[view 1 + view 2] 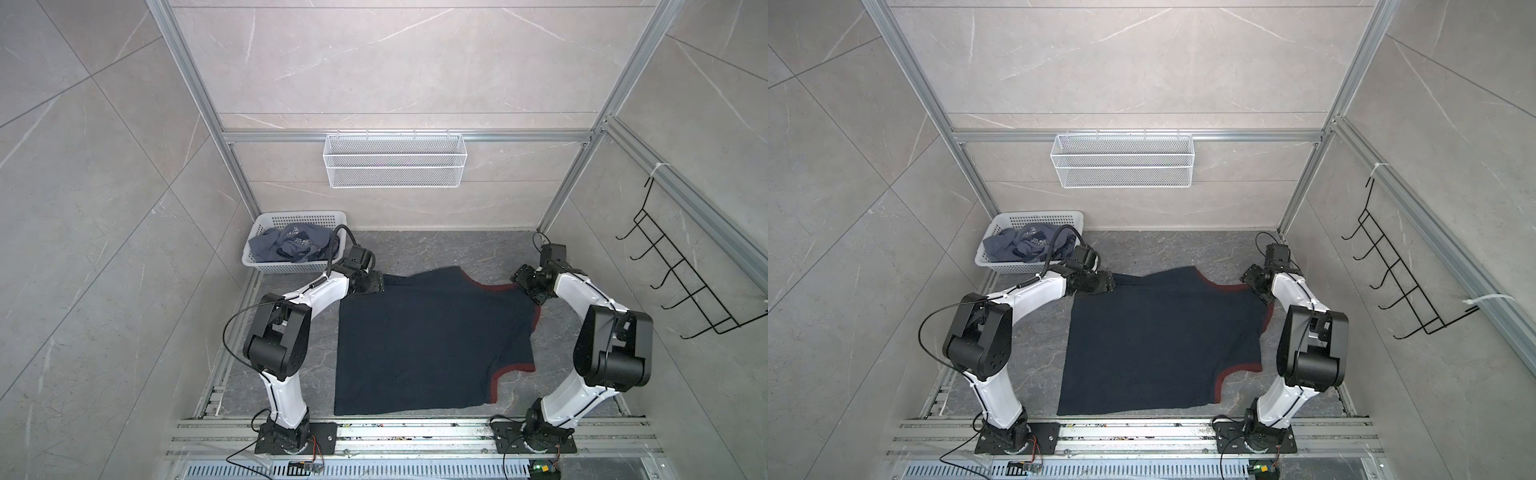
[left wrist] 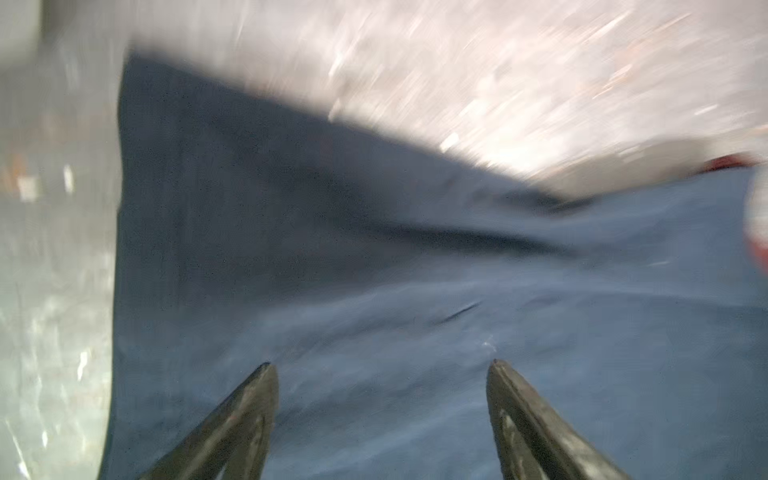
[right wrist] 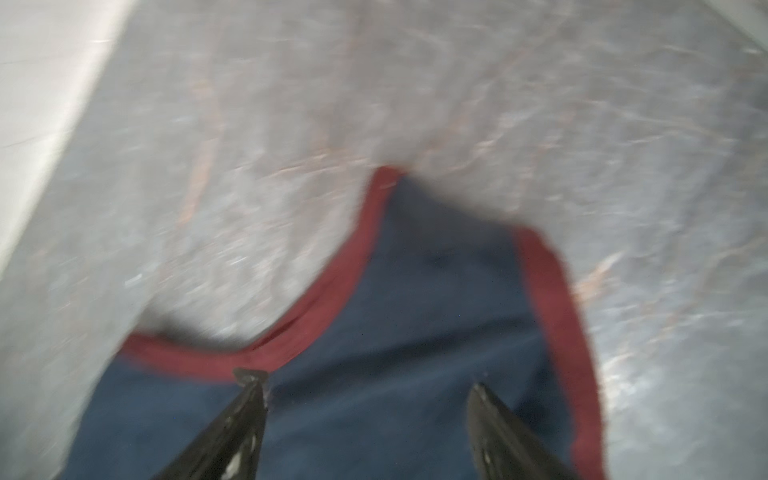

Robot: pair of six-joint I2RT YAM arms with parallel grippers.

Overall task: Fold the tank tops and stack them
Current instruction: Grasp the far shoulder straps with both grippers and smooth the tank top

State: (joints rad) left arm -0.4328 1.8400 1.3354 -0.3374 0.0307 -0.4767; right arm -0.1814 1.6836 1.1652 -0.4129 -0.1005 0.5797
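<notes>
The near-black navy tank top (image 1: 432,340) with red trim lies spread on the grey table in both top views (image 1: 1163,340). My left gripper (image 1: 379,284) is at its far left corner. In the left wrist view that gripper (image 2: 382,363) is open, with navy cloth (image 2: 374,257) beneath its tips. My right gripper (image 1: 530,293) is at the far right strap. The right wrist view shows it (image 3: 363,378) open over the red-edged strap (image 3: 436,291). The blue-grey tank top (image 1: 291,245) lies crumpled in the basket. Both wrist views are blurred.
A white perforated basket (image 1: 266,266) stands at the far left of the table, close behind my left arm. A white wire mesh basket (image 1: 395,166) hangs on the back rail. A black wire hook rack (image 1: 681,282) hangs on the right wall. Aluminium rails (image 1: 415,432) run along the front.
</notes>
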